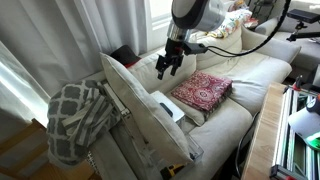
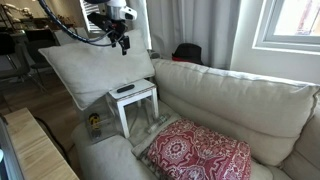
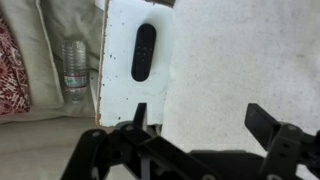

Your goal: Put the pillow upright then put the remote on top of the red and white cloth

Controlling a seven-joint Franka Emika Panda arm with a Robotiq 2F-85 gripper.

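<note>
The large cream pillow (image 1: 138,112) (image 2: 92,68) stands on edge, leaning by the sofa arm. It fills the right of the wrist view (image 3: 240,60). The black remote (image 3: 144,52) (image 2: 124,89) lies on a small white side table (image 3: 122,85) (image 2: 140,98) next to the pillow. The red and white cloth (image 1: 203,90) (image 2: 200,152) lies flat on the sofa seat, and its edge shows in the wrist view (image 3: 8,70). My gripper (image 1: 168,63) (image 2: 123,42) (image 3: 200,120) is open and empty. It hovers above the pillow's top edge, beside the table.
A grey-and-white lattice blanket (image 1: 75,118) hangs over the sofa arm. A clear plastic bottle (image 3: 75,65) lies on the sofa seat beside the table. Curtains (image 1: 60,40) hang behind. A wooden surface (image 2: 40,155) lies at the front.
</note>
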